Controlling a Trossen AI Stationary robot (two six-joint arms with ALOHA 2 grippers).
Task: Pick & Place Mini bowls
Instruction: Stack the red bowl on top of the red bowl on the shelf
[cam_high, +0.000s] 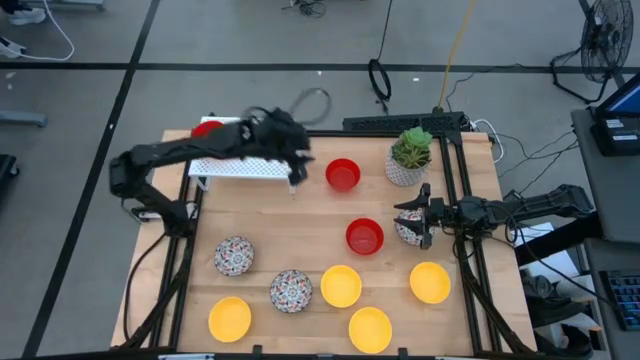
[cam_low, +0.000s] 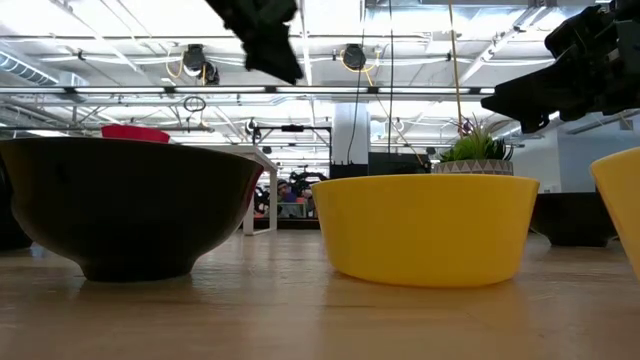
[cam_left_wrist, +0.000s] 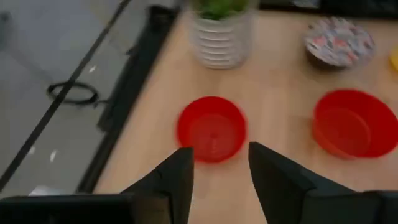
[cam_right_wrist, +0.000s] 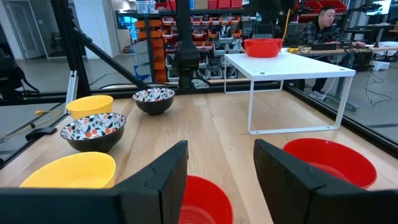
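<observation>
Overhead, the left tool hangs upper centre, beside the rack carrying a red bowl. The right tool sits centre right, straddling a speckled bowl. Eight more bowls dot the desk. In the left wrist view, open, empty fingers frame a red bowl. In the right wrist view, fingers gape, gripping nothing.

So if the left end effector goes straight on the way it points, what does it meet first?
Probably the red bowl near the plant pot; it lies between the open fingers' line, though depth is unclear.
</observation>
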